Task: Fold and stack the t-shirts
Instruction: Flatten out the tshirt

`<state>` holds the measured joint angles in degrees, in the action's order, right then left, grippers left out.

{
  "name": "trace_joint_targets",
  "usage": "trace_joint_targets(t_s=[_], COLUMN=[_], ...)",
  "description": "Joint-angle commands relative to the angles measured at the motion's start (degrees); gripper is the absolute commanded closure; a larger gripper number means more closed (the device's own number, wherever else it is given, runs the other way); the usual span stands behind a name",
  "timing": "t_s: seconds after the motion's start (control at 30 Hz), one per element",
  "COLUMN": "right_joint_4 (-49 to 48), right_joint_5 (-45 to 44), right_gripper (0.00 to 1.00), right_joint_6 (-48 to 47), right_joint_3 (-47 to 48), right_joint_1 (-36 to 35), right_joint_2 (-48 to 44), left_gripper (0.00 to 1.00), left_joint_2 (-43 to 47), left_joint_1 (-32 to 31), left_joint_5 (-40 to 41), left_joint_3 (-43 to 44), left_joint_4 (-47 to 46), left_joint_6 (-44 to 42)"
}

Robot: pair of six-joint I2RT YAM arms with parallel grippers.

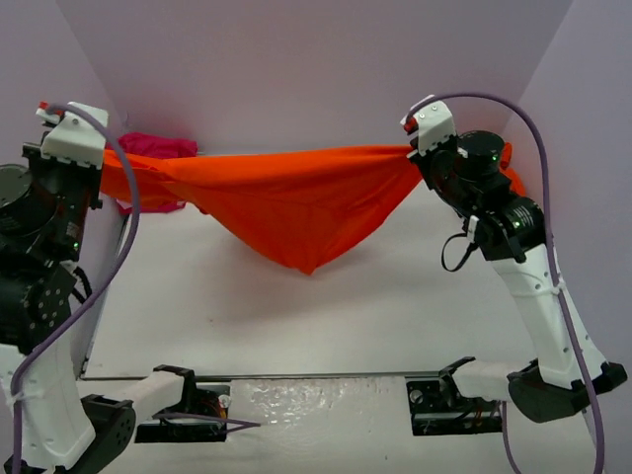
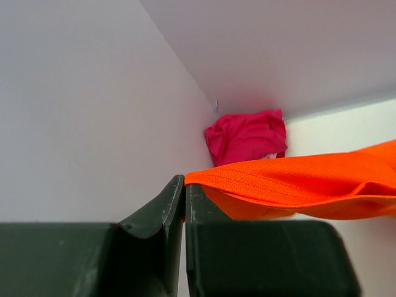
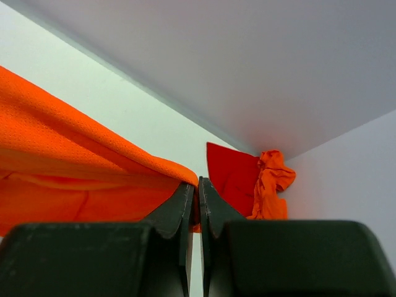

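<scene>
My left gripper (image 2: pixel 185 197) has its jaws pressed together on the stitched hem of the orange shirt (image 1: pixel 296 202). The right gripper (image 3: pixel 198 197) is pinched the same way on the shirt's other end, with cloth caught between the fingers. The shirt is up in the air, stretched between the two close to the back wall (image 1: pixel 296 69), and its middle sags to a point over the table (image 1: pixel 296 316). From the top view I can't tell whether that tip touches the surface. On the left, the left arm (image 1: pixel 49 227) covers the grip completely in the top view. The shirt's end runs behind it, and a purple cable (image 1: pixel 133 217) crosses in front of the cloth there. On the right, the pinch sits just under the wrist of the right arm (image 1: pixel 538 286), and the fingers themselves are hard to make out from above. A crumpled pink shirt (image 2: pixel 245 137) lies in the back left corner against the walls, and in the top view it is half hidden behind the orange one. In the back right corner there's a red-orange heap (image 3: pixel 247 179), with a flat red part and a bunched orange part. I can't tell whether it is one garment or two, and the right arm blocks most of it from above.
</scene>
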<state>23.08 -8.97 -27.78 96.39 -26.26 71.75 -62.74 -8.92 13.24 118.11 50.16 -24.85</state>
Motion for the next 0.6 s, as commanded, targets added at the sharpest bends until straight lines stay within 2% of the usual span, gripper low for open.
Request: trace_joint_targets(t_s=[0.0, 0.13, 0.3, 0.47, 0.53, 0.57], right_joint_4=[4.1, 6.4, 6.4, 5.7, 5.0, 4.6], right_joint_5=[15.0, 17.8, 17.9, 18.9, 19.2, 19.3], right_gripper=[0.99, 0.99, 1.00, 0.99, 0.95, 0.83], right_joint_6=[1.9, 1.1, 0.0, -0.6, -1.1, -1.2], right_joint_3=[0.2, -2.9, -10.1, -14.4, -15.7, -16.0], right_joint_1=[2.7, 3.5, 3.3, 3.3, 3.3, 3.3], right_joint_2=[-5.3, -6.2, -4.1, 1.8, 6.9, 9.7], left_gripper=[0.97, 0.96, 0.96, 0.96, 0.97, 0.98], left_joint_2=[0.2, -1.5, -1.9, -3.5, -6.8, -8.5], left_joint_1=[0.4, 0.5, 0.4, 0.4, 0.2, 0.0], left_joint_5=[-9.1, -12.9, -15.8, -18.4, -18.6, -18.5], left_joint_3=[11.1, 13.0, 2.8, -9.2, -13.4, -15.2], left_joint_4=[7.0, 10.2, 9.3, 5.3, 3.8, 2.6], left_joint_6=[1.3, 0.8, -0.1, -0.4, -0.5, -0.4])
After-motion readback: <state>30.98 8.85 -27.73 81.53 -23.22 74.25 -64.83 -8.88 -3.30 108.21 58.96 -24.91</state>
